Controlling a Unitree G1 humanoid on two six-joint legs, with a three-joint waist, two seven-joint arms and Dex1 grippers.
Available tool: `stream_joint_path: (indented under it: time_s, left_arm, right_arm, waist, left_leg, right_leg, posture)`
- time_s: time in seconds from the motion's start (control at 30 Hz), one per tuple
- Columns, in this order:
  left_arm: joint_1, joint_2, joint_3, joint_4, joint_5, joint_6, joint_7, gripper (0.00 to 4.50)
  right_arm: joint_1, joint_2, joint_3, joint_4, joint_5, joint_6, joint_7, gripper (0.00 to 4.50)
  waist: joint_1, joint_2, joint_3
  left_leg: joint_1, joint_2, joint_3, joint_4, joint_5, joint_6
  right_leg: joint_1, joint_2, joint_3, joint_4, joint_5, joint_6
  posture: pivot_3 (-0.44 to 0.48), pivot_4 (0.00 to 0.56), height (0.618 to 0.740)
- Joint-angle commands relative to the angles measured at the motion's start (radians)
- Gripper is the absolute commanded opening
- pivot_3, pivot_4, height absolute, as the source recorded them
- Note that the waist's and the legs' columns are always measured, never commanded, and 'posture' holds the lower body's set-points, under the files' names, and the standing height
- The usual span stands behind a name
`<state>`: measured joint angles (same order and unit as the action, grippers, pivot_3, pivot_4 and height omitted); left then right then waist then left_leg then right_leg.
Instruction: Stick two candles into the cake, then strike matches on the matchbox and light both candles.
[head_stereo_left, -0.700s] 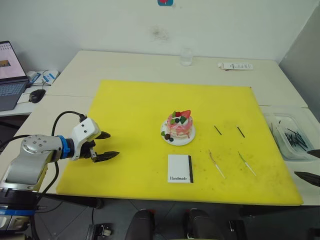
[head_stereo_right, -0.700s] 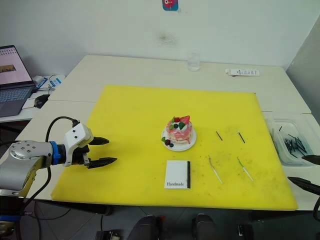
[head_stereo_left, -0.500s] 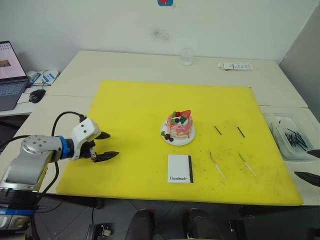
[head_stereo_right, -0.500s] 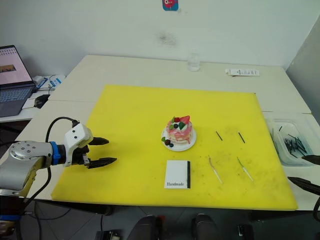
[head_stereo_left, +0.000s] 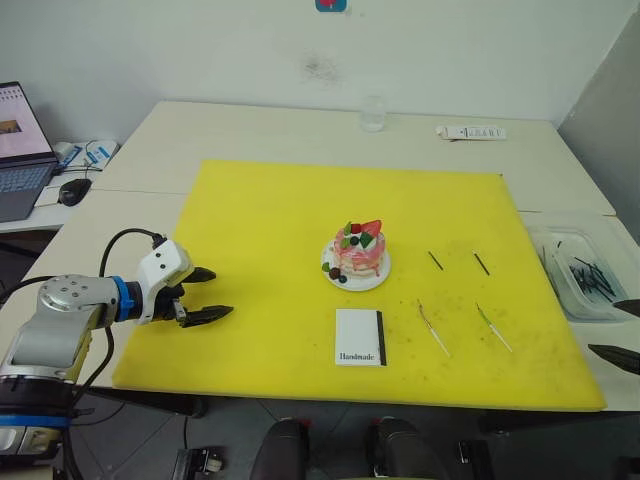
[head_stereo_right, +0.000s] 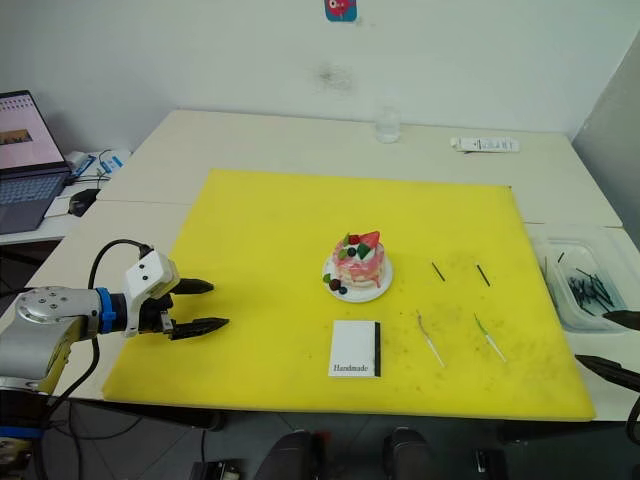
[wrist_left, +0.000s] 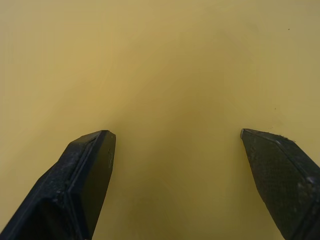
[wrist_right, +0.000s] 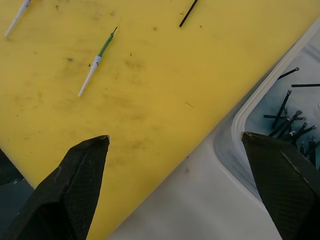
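The pink cake (head_stereo_left: 358, 250), topped with a strawberry, sits on its white plate (head_stereo_left: 372, 283) in the middle of the yellow mat (head_stereo_left: 270, 210). In front of it lies the white matchbox (head_stereo_left: 360, 337). Two thin candles (head_stereo_left: 434, 330) (head_stereo_left: 494, 328) rest on the mat to its right, and two dark matches (head_stereo_left: 436, 261) (head_stereo_left: 482, 264) lie just beyond them. My left gripper (head_stereo_left: 220, 291) hovers open and empty over the mat's left edge, far from the cake. My right gripper (head_stereo_left: 602, 327) is open at the mat's right edge, with a candle (wrist_right: 97, 61) ahead of it.
A clear plastic tray (head_stereo_left: 580, 275) holding several dark matches sits off the mat's right edge. A glass (head_stereo_left: 372, 113) and a white remote (head_stereo_left: 471, 132) stand on the far table. A laptop (head_stereo_left: 20, 150) and a mouse (head_stereo_left: 74, 190) are at the far left.
My left gripper has drawn back slightly to the left, still open. The right gripper and the objects have not moved.
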<state>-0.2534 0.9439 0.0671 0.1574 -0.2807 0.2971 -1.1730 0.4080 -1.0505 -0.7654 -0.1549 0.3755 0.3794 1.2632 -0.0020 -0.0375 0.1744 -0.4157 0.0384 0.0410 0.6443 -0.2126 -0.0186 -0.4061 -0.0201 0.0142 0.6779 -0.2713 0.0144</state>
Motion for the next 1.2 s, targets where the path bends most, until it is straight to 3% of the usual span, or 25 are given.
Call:
stream_joint_path:
  time_s: [0.03,0.33,0.5,0.73,0.93,1.2]
  left_arm:
    - [-0.032,-0.006,0.061,-0.005,-0.061,0.013,-0.017,4.43]
    - [0.003,-0.014,0.086,-0.088,-0.104,0.038,-0.014,4.43]
    - [0.089,-0.032,0.091,-0.308,-0.198,0.132,-0.009,4.43]
    - [0.148,-0.089,0.033,-0.586,-0.336,0.278,0.038,4.43]
    - [0.098,-0.142,-0.045,-0.708,-0.414,0.366,0.089,4.43]
    - [0.075,-0.204,-0.136,-0.75,-0.393,0.354,0.137,4.43]
  right_arm:
    - [-0.014,0.002,-0.03,-0.022,0.021,-0.01,0.009,4.41]
    - [-0.038,0.022,-0.039,-0.048,0.027,-0.021,-0.004,4.41]
    - [-0.041,0.046,-0.057,-0.145,0.057,0.028,-0.032,4.41]
    - [0.028,0.126,-0.073,-0.421,0.157,0.196,-0.125,4.41]
    - [0.07,0.198,0.022,-0.561,0.138,0.274,-0.264,4.41]
    - [0.022,0.249,0.238,-0.555,0.047,0.303,-0.454,4.41]
  waist:
    - [0.0,0.0,0.0]
    - [0.0,0.0,0.0]
    - [0.0,0.0,0.0]
    - [0.001,0.0,0.0]
    - [0.001,0.0,-0.001]
    - [0.0,0.0,-0.001]
  left_leg:
    - [0.0,0.0,0.0,0.0,0.0,0.0]
    - [0.0,0.0,0.0,0.0,0.0,0.0]
    - [0.0,0.0,0.0,0.0,0.0,0.0]
    - [0.0,0.001,-0.002,0.001,0.0,0.0]
    - [0.0,0.0,-0.002,0.002,0.0,0.0]
    - [0.0,-0.002,-0.002,0.002,0.0,0.0]
  right_leg:
    - [0.0,0.0,0.0,0.0,0.0,0.0]
    - [0.0,0.0,0.0,0.001,0.0,0.0]
    - [0.0,0.0,0.0,0.0,0.0,0.0]
    - [0.001,0.0,-0.002,0.001,0.0,0.0]
    - [0.002,0.0,-0.002,0.001,0.0,0.001]
    - [0.002,0.001,0.0,0.001,0.001,0.001]
  posture:
    - [0.0,0.15,0.738]
    - [0.0,0.15,0.738]
    - [0.0,0.15,0.738]
    - [0.0,0.15,0.738]
    - [0.0,0.15,0.738]
    - [0.0,0.15,0.738]
